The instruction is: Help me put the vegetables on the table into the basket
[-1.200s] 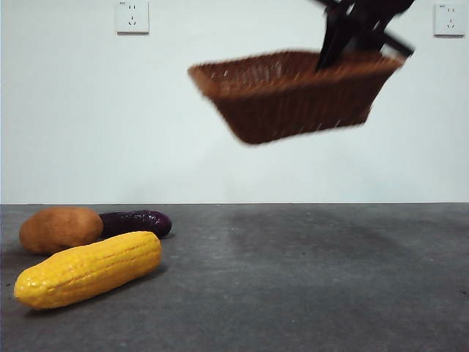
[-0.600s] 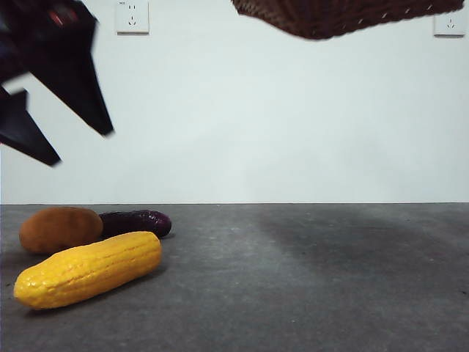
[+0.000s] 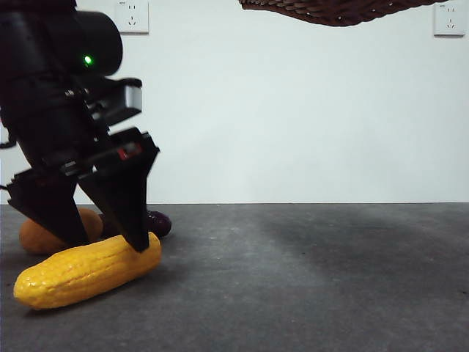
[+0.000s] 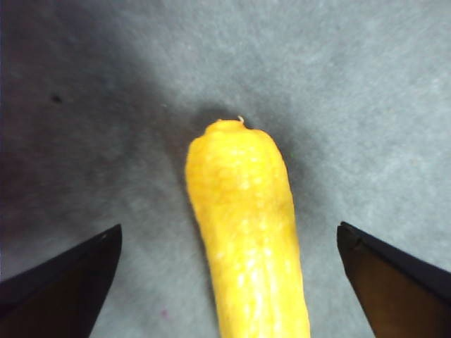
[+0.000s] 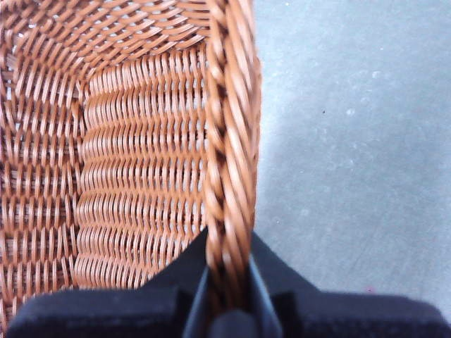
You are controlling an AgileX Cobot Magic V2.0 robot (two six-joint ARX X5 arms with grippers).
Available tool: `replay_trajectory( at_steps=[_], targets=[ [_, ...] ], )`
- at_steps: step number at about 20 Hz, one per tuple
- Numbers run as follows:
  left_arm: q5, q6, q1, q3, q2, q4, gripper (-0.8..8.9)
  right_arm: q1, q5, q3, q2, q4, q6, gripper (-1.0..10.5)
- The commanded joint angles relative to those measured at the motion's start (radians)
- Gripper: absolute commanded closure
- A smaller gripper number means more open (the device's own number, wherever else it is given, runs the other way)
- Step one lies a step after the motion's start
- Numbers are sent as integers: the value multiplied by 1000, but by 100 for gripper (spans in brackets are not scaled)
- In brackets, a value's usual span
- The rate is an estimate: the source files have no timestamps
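The yellow corn cob [image 3: 88, 269] lies on the grey table [image 3: 308, 286] at the front left. My left gripper [image 3: 102, 242] has come down over it, open, one jaw on each side of the cob [image 4: 246, 232]. Behind the arm, the orange-brown potato [image 3: 40, 238] and the dark purple eggplant [image 3: 157, 222] are partly hidden. The wicker basket [image 3: 333, 10] hangs high at the top right, only its underside showing. My right gripper [image 5: 227, 303] is shut on the basket's braided rim [image 5: 229, 141].
Two wall sockets [image 3: 132, 16] sit high on the white back wall. The dark arm fills the left of the front view. Bare table stretches across the middle and right.
The left arm has dropped from the upper left down onto the corn cob, jaws now straddling it. The basket, lifted out of the frame earlier, stays high.
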Motion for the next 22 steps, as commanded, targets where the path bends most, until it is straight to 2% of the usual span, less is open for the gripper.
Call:
replay_trajectory(
  at_steps=[1,2,3,5,7,10,14,16,18,22],
  targets=[
    [-23,-37,-16,0,35,16,221,3,-8,4,-10,15,-6,958],
    [-43,-39,-20,0,47,16,227,3,-8,4,-10,15,-7,958],
    [-51,-40,-23,0,58,15,304,3,-8,4,-10,15,-10,958],
    [-51,-56,-23,0,66,16,535,3,-7,4,-10,15,-14,958],
    [-42,-62,-23,0,65,28,700,3,-7,4,-10,15,-17,958],
    [-39,-81,-23,0,64,34,826,3,-6,4,-10,12,-25,958],
    [-31,-80,-22,0,56,34,822,3,-2,4,-9,-10,-35,958],
    [19,-80,-21,0,27,34,822,3,-2,3,-1,-35,-42,958],
    [40,-80,-22,0,-32,32,822,3,3,2,15,-52,-46,958],
    [36,-79,-22,0,-230,-18,822,3,72,2,66,-61,-46,958]
  ],
)
